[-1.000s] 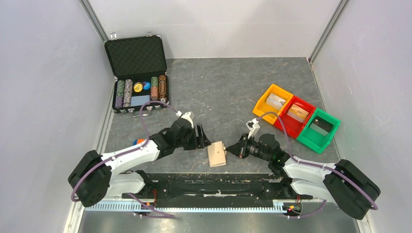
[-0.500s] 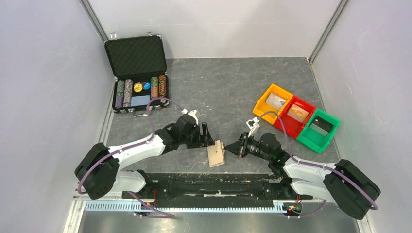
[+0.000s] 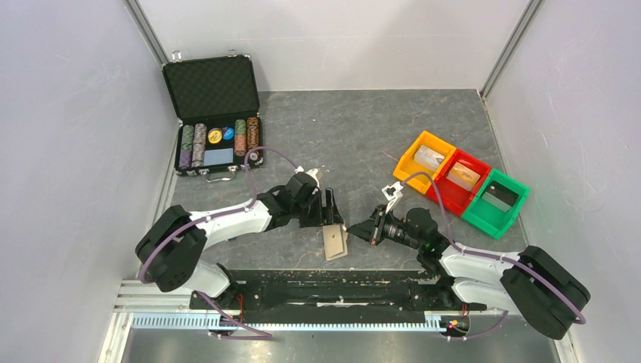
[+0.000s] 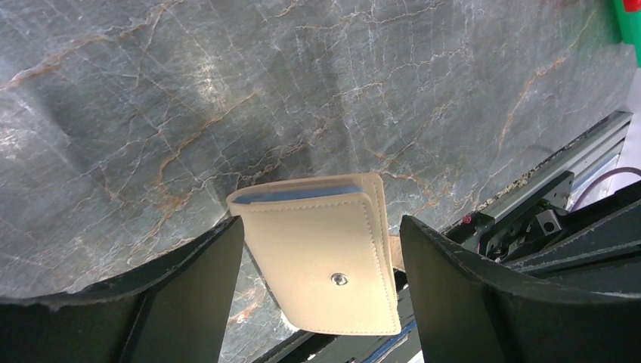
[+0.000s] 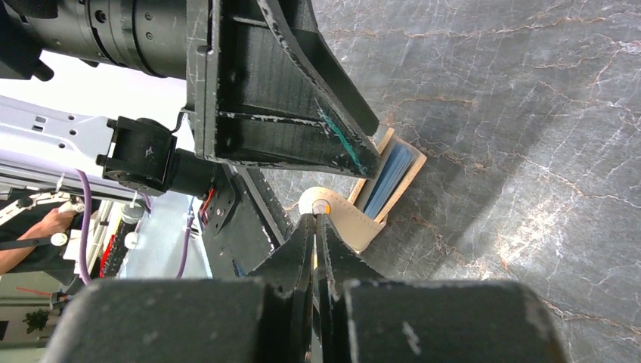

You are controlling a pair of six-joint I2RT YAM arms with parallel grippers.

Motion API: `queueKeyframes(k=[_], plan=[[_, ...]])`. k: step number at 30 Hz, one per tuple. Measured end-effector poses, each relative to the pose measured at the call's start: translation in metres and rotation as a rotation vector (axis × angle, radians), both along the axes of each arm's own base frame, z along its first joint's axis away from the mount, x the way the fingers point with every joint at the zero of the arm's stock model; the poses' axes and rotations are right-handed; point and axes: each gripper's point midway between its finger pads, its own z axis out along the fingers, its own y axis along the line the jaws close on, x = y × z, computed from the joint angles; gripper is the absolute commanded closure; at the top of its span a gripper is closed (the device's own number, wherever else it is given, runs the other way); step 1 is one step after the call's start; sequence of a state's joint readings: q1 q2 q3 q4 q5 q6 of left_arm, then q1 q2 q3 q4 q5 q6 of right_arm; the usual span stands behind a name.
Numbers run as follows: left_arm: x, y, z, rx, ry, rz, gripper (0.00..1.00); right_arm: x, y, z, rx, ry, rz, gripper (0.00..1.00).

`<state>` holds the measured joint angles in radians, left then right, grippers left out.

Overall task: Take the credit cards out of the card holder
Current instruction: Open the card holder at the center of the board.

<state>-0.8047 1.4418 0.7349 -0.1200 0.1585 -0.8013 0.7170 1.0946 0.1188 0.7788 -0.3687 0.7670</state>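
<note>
Our left gripper (image 3: 330, 215), jaws spread, has slid in to straddle the card holder (image 3: 335, 243) at six o'clock above the table (image 3: 363, 136). Our right gripper (image 5: 314, 221) pinches its tab (image 5: 336, 214). The credit cards are still inside, so we judge opening comes next.

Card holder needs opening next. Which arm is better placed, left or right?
Right. The right tool is shut on the snap tab of the card holder, so it can likely peel it back. The left tool is open, straddling the card holder, better suited to steadying it.
</note>
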Motion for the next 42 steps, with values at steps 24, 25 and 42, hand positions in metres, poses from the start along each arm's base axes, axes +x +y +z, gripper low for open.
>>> queueKeyframes(k=[24, 25, 42], plan=[[0.004, 0.010, 0.014, 0.077, -0.070, -0.014, 0.98, 0.023, -0.038, -0.047, -0.246, -0.006, -0.157, 1.00], [0.004, 0.010, 0.016, 0.070, -0.077, -0.015, 0.98, 0.024, -0.041, -0.049, -0.260, -0.006, -0.165, 1.00], [-0.004, -0.001, 0.025, -0.100, -0.155, -0.063, 0.98, 0.042, -0.038, 0.002, -0.279, -0.108, -0.147, 0.61]])
